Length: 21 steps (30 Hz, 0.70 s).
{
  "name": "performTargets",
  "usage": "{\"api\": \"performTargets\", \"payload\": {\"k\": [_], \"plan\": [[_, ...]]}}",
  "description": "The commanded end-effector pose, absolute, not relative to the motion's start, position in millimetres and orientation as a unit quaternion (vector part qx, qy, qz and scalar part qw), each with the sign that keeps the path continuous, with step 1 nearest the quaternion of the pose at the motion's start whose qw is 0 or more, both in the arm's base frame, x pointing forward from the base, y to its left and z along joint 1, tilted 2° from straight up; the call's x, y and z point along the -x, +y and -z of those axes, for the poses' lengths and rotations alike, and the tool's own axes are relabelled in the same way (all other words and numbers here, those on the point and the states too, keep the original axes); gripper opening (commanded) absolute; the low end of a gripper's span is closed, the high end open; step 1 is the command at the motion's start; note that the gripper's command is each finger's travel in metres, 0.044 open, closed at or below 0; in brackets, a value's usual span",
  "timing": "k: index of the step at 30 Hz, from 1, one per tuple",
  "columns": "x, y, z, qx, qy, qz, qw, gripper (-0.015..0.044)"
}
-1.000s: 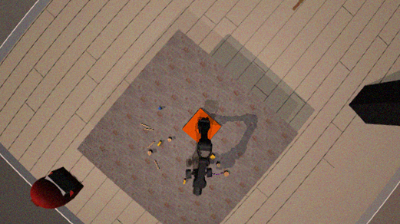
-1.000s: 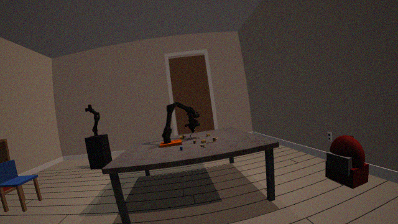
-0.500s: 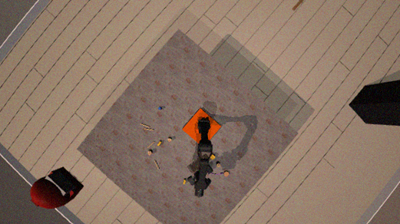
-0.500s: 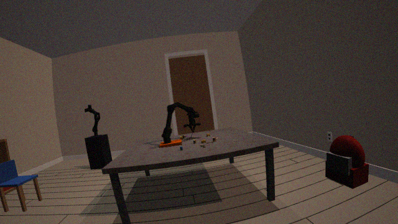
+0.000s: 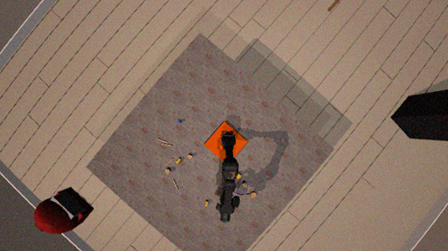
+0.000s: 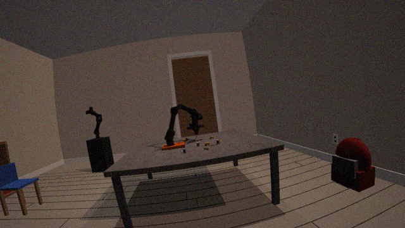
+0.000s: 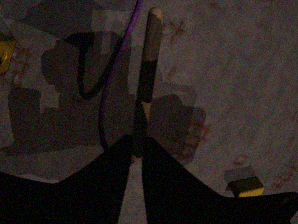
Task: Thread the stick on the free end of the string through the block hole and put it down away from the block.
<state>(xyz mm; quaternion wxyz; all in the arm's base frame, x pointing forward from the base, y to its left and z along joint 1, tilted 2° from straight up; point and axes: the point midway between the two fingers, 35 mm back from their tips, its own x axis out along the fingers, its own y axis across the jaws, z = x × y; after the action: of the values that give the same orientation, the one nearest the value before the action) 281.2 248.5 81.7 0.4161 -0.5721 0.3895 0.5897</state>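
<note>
Between its 2 closed fingertips, the gripper [image 5: 225,217] [image 6: 196,134] [image 7: 137,143] pinches the stick [image 7: 151,55]. Looks light and hard; hold it near the purple string [image 7: 120,50], which should bend easily.

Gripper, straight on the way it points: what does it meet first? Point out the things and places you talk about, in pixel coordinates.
Probably the tabletop [image 5: 134,133] [image 6: 152,161] [image 7: 240,75], the held stick's [image 7: 153,40] far end touching first; the wrist view leaves the remaining depth unclear.

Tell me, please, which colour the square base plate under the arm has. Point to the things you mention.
Orange [image 5: 212,143] [image 6: 180,145]; it shows best in the top view.
</note>
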Motion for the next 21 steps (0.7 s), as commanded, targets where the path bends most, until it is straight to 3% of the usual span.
{"api": "performTargets", "payload": {"k": [1, 21], "plan": [[-280.8, 254.0, -80.2, 0.606, 0.336, -0.624, 0.361, 0.0000], [-279.8, 272.8, -80.0, 0.695, 0.089, -0.703, 0.121, 0.0000]]}}
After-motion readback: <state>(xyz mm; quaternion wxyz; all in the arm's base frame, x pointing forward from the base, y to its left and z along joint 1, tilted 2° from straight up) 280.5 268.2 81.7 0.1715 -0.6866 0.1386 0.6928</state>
